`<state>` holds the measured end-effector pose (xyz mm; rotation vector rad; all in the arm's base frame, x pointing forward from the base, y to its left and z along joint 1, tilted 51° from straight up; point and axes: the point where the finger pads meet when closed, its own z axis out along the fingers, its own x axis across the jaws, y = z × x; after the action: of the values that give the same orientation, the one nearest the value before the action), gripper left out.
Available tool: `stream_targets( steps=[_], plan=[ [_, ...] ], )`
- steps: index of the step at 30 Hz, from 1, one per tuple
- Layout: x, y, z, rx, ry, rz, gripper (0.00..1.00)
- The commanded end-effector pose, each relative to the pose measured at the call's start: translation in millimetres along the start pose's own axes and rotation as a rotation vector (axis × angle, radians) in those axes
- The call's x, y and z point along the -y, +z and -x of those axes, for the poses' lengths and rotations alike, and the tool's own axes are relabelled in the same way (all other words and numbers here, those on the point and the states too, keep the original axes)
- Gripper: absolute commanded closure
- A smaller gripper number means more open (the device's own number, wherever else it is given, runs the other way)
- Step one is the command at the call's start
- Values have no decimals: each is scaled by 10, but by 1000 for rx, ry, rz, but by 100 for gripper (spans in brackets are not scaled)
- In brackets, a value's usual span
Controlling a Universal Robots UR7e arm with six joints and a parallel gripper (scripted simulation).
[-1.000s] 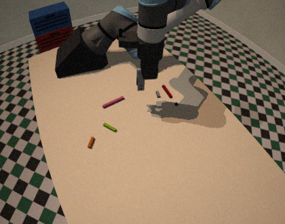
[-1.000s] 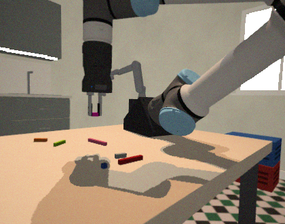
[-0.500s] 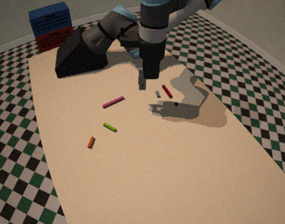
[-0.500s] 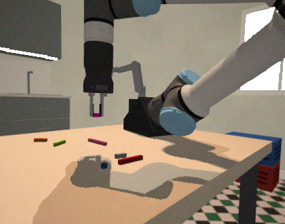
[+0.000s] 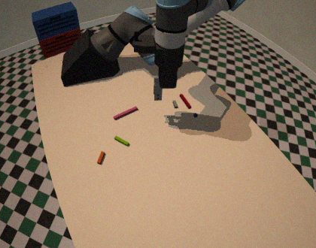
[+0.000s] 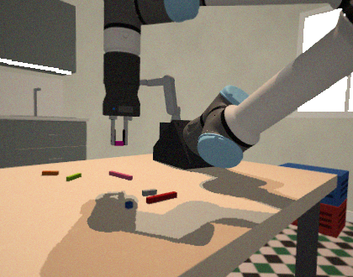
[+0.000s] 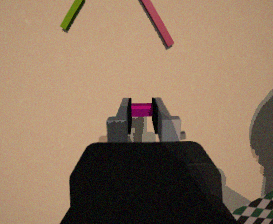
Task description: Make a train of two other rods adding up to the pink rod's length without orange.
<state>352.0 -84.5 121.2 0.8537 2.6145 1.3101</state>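
My gripper [image 5: 157, 97] [image 6: 119, 142] [image 7: 141, 109] is shut on the short magenta rod [image 6: 119, 143] [image 7: 141, 110] and holds it well above the table. The pink rod [image 5: 126, 113] [image 6: 120, 175] [image 7: 153, 16] lies flat on the table to the left of the gripper. The red rod [image 5: 185, 101] [image 6: 161, 196] lies to the right, with the grey rod [image 5: 175, 104] [image 6: 149, 192] just beside it. The small blue rod [image 5: 195, 115] [image 6: 129, 204] lies in the arm's shadow. The lime rod [image 5: 121, 140] [image 6: 73, 176] [image 7: 72, 12] and the orange rod [image 5: 101, 157] [image 6: 50, 172] lie further left.
The arm's dark base [image 5: 86, 62] [image 6: 172, 147] stands at the back of the table. A blue and red crate stack [image 5: 56, 28] [image 6: 334, 197] stands on the floor beyond the table. The table edge [image 6: 260, 227] runs close on the right in the exterior view.
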Motion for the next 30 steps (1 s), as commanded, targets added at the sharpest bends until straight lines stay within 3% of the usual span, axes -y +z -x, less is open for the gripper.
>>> stream_targets(
  steps=[1, 19, 30],
  plan=[
    [1, 159, -13, -4, 3, 3, 60],
    [-3, 792, -12, -5, 3, 3, 60],
    [-5, 864, -5, -3, 2, 2, 60]
  ],
)
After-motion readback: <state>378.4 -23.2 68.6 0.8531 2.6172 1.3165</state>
